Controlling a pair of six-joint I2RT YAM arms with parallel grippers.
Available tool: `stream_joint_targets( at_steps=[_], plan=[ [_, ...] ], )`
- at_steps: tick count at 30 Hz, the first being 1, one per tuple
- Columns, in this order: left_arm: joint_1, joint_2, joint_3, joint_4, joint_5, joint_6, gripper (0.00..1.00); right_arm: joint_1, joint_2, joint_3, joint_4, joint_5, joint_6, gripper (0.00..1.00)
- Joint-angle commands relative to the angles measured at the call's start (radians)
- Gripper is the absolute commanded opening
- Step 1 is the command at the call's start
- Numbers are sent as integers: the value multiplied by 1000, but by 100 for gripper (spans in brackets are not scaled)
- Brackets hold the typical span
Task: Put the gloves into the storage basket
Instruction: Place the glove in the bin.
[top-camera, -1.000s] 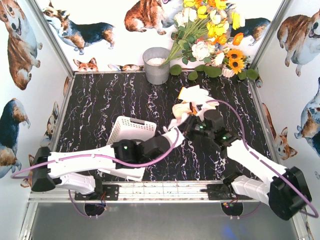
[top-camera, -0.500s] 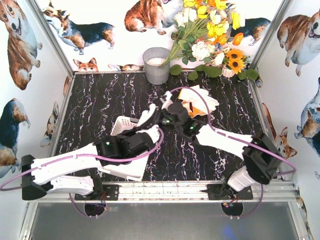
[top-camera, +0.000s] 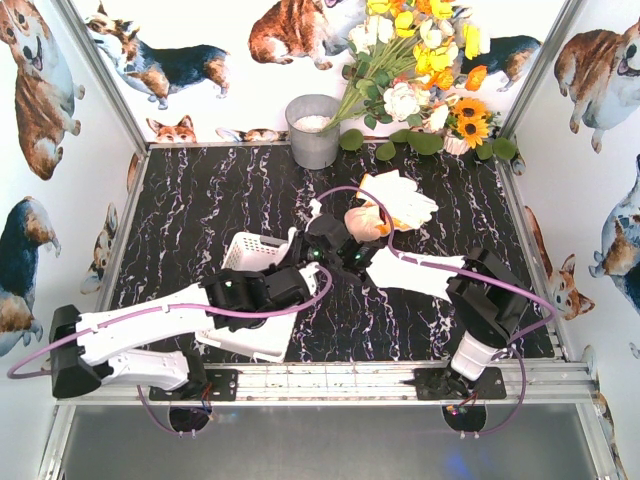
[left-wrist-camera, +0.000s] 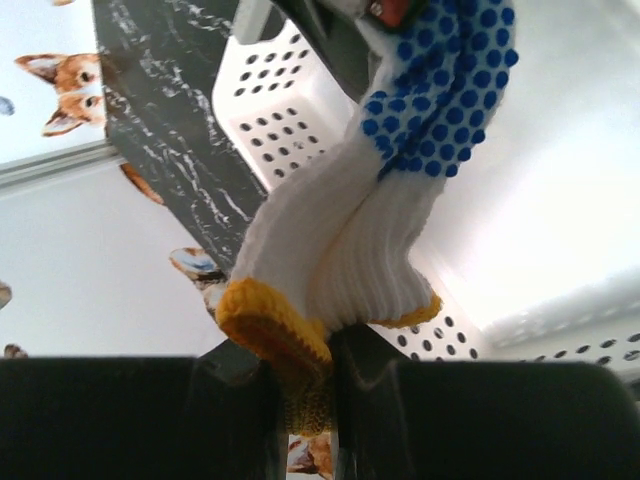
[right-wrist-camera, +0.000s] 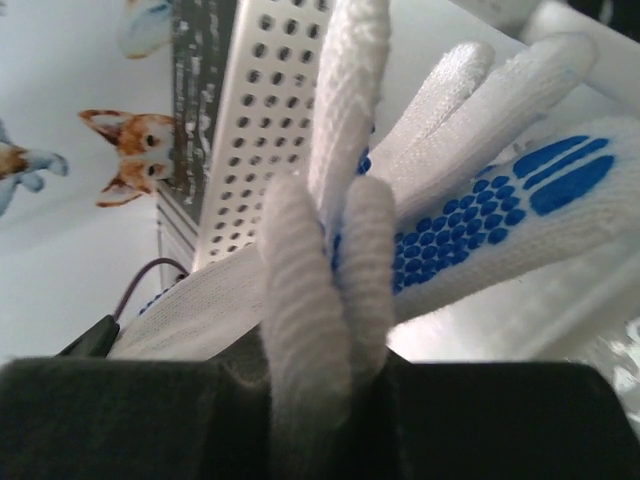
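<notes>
Both arms have swung toward 9 o'clock, away from the pile (top-camera: 400, 200) of gloves, and the right elbow has moved toward 10 o'clock. The claws now meet at the basket's (top-camera: 250, 252) 2 o'clock corner. The left claw (left-wrist-camera: 300, 395) is clamped on the yellow cuff of a blue-dotted glove (left-wrist-camera: 360, 220), with the basket's perforated wall just behind it. The right claw (right-wrist-camera: 325, 385) is pinched tight on white knit folds of a dotted glove; whether it is the same one I cannot tell. The pile lies on the table (top-camera: 200, 200) at 2 o'clock of the claws, apart from the basket. A bucket (top-camera: 313, 130) stands at 12 o'clock, beside the flowers (top-camera: 415, 60).
</notes>
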Motion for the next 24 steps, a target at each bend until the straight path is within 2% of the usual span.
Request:
stream_joint_targets(
  at_steps=[1, 7, 14, 19, 24],
  plan=[
    [13, 18, 12, 15, 70, 11, 0, -23, 9, 30, -241, 156, -58, 0],
    [3, 97, 39, 117, 227, -1, 0, -49, -14, 39, -426, 236, -89, 0],
    [-10, 150, 58, 245, 295, 8, 0, -144, -106, -28, -495, 251, -123, 0],
    [-11, 175, 68, 252, 241, 45, 0, -187, -168, -55, -512, 258, -140, 0],
    [-10, 151, 10, 210, 24, 92, 0, -180, -167, -66, -405, 200, -114, 0]
  ],
)
